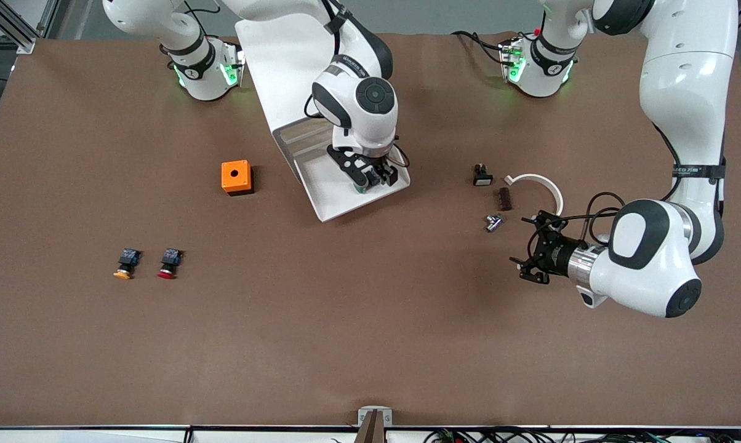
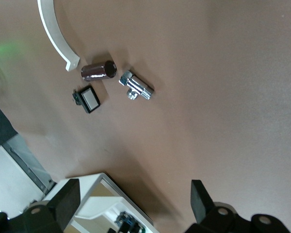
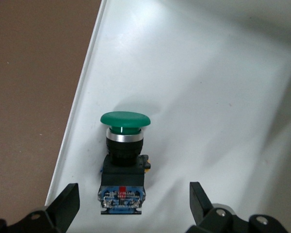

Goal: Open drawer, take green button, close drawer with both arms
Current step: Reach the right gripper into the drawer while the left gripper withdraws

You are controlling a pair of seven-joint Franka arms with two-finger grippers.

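I have the right tool (image 1: 370,179) down inside the pulled-out shallow white plastic drawer (image 1: 333,203), its fingers spread wide and holding nothing. The small push button with the round green cap and black-blue body (image 3: 123,160) lies on its side on the drawer floor, close to one side wall, between those fingers in the right wrist view. To do this pick well, I judge I should centre over the black body rather than the cap, keep clear of the wall, lower until the fingertips straddle it, then squeeze. The left tool (image 1: 528,263) waits spread wide and empty over the brown desk (image 1: 370,344), near a chrome fitting (image 1: 493,223), ready for closing the drawer.
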